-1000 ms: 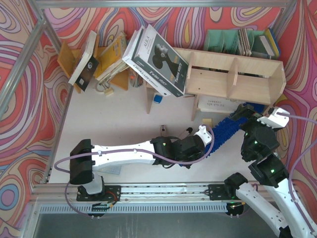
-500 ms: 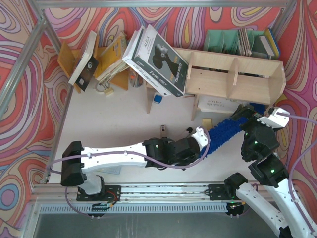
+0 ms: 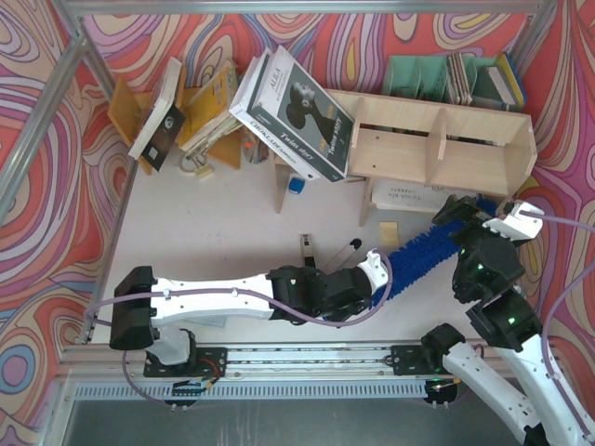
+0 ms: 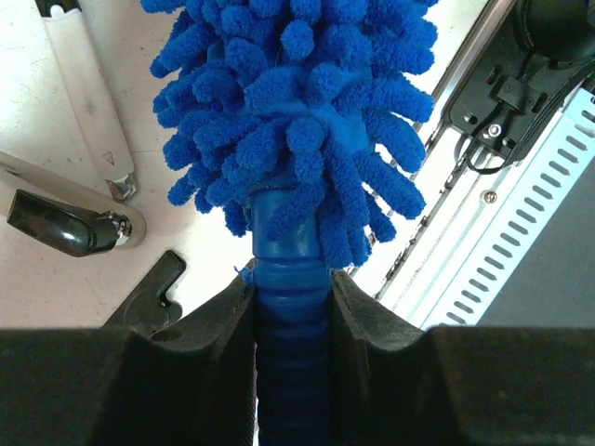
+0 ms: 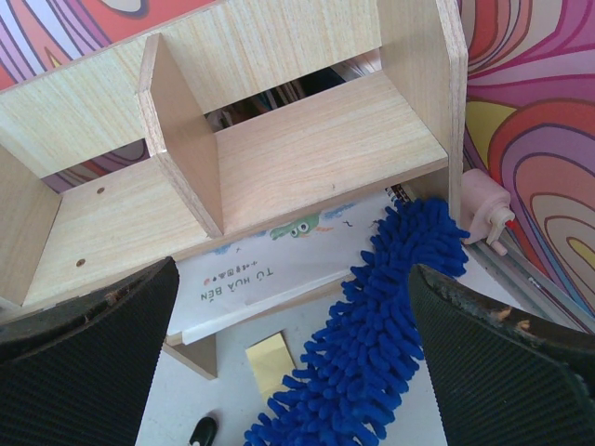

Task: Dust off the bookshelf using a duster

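Top view: left claw (image 3: 379,269) clamped on the duster (image 3: 429,242) handle. Fluffy head runs low over the bench (image 3: 214,214), tip by the right end of the bookshelf (image 3: 437,139). Right claw (image 3: 479,216) spread wide, holding nothing, v. near the head.
Left wrist: grip sits square at the handle neck, good.
Right wrist: tip is below the boards. Prob. best to raise it & sweep along compartments w/o snagging dividers.

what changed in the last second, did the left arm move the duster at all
Yes. The left gripper, jaws shut on the handle of the duster, drew back a little toward the robot. It took the handle end with it. Nothing was taken hold of or let go. Unchanged: the duster's tip by the right end of the bookshelf, the right gripper open above it, the books.
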{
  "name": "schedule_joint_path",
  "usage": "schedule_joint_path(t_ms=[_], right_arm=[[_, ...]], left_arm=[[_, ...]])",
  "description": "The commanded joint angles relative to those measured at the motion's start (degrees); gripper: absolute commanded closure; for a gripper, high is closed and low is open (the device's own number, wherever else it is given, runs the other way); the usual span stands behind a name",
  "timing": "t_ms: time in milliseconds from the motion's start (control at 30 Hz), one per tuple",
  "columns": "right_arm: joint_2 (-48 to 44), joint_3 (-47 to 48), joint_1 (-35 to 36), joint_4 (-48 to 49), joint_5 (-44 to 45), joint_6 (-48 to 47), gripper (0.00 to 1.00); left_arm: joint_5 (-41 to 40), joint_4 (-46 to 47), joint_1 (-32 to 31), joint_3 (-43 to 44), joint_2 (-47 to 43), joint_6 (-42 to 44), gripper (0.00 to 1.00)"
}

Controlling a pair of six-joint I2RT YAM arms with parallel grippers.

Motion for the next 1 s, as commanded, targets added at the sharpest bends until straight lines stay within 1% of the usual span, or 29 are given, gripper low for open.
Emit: schedule_joint_path(t_ms=[0,133,267,400,500,633,867,967], right_arm=[[-0.5,-0.1,-0.2,1.2,1.4,-0.2,0.01],[-0.7,-0.1,-0.2,1.2,1.5,-0.5,0.01],[-0.6,-0.1,-0.2,1.1,1.5,-0.5,0.01],[-0.6,-0.2,-0.2,1.2,1.3,-0.4,0.01],[-0.5,-0.1,-0.2,1.1,1.4,-0.4,0.01],[-0.5,0.0,-0.2,1.3,1.3,-0.5,0.01],[0.0,-0.1,-0.2,1.6,1.2,-0.5,0.01],[0.2,-0.1,-0.2,1.7,1.2,-0.5,0.01]], left_arm=[[3.6,-0.3,-2.2,1.2,0.3,3.8,1.0],[4.0,-1.7,-3.1,2.5,1.5,4.4,1.0],[3.8,-1.5,-3.5,1.9,0.7,4.3,1.0],[1.3,0.0,-3.7,0.4,-1.3,4.1,1.0],[-2.7,2.5,-3.7,-2.8,-4.9,3.5,1.0],[-10.3,4.8,-3.7,-7.6,-11.1,1.9,1.0],[-14.4,-0.7,-3.5,-11.8,-17.0,-0.7,1.0],[-16.1,-2.5,-3.6,-14.2,-20.8,-2.2,1.0]])
